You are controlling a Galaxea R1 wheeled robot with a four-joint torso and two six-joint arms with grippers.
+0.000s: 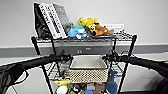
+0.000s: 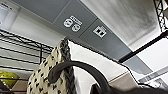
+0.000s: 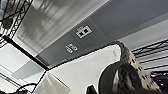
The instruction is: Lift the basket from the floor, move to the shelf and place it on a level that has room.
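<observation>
Basket (image 1: 88, 68): small, rectangular, with beige woven sides speckled dark and a cream cloth lining folded over the rim. It is raised between the two arms at the near side of the shelf (image 1: 133, 50), at the height of the level (image 1: 117, 70) below the top tier, and appears to project toward the near side of that mesh; whether its base already rests on the mesh cannot be determined.

Handling, as a judgement: the basket looks empty and light. The woven walls should flex under side pressure and the cloth lining may slip, so the best hold is at the two short ends, at the braided rim, with equal pressure from both sides and the base kept level.

Left gripper (image 1: 67, 58) sits against the left end of the basket, right gripper (image 1: 107, 58) against the right end. The fingers are nearly closed on the basket on both sides. In the left wrist view the braided corner (image 2: 65, 60) stands close to the camera; in the right wrist view the lining (image 3: 82, 67) and the opposite corner are likewise close.

Surroundings: the top tier carries books (image 1: 53, 18) and plush toys (image 1: 92, 28). Lower tiers hold further small items (image 1: 62, 88). A grey wall band with outlets (image 2: 72, 23) runs behind the shelf.
</observation>
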